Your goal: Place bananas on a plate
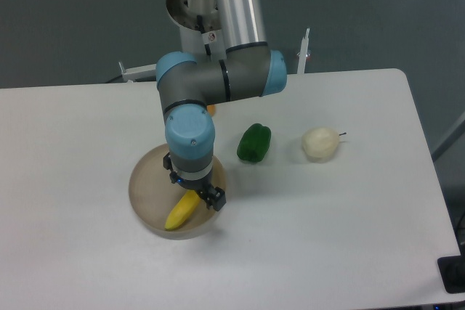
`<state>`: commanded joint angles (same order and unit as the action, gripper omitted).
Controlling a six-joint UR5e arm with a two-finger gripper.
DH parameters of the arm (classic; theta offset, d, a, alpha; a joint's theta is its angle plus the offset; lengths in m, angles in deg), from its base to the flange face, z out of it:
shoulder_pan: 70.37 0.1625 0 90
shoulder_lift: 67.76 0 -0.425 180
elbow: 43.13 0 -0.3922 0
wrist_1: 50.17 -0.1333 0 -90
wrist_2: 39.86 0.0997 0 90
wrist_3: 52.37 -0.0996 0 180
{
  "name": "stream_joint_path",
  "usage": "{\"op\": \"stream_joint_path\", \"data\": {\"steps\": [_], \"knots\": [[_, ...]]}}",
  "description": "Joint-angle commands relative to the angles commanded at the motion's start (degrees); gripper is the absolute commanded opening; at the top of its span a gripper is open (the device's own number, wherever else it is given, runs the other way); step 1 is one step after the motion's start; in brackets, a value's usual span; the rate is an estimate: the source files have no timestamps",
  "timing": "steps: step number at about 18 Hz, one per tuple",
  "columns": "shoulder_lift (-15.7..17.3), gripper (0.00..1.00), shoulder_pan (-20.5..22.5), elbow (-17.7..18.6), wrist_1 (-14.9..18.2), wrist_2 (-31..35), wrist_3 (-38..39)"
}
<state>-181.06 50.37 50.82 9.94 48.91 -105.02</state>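
Observation:
The yellow banana [182, 210] lies inside the round grey-beige plate [139, 183] at the table's front left, its upper end pointing up-right toward my gripper [195, 189]. The gripper hangs straight down over the plate's right half. Its dark fingers [217, 198] stand spread on either side of the banana's upper tip, so it looks open with the banana resting on the dish. The wrist hides the middle of the plate.
A green pepper [253, 142] sits just right of the plate. Farther right is a pale round fruit [320, 143] with a short stem. A bit of an orange item [211, 109] peeks out behind the arm's elbow.

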Motion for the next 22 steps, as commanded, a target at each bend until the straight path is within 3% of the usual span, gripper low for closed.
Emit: {"op": "stream_joint_path", "data": {"steps": [2, 4, 10, 14, 17, 22], "knots": [[2.0, 1.0, 4.4, 0.3, 0.1, -0.1, -1.5], [2.6, 1.0, 9.9, -0.5, 0.2, 1.3, -10.2], [1.3, 1.0, 18.6, -5.7, 0.4, 4.3, -24.2], [-0.3, 1.0, 21.7, -6.0, 0.4, 4.0, -31.2], [-4.3, 1.0, 22.9, -7.7, 0.3, 3.3, -36.2], [-5.6, 1.0, 22.9, -8.5, 0.3, 1.1, -37.2]]}}
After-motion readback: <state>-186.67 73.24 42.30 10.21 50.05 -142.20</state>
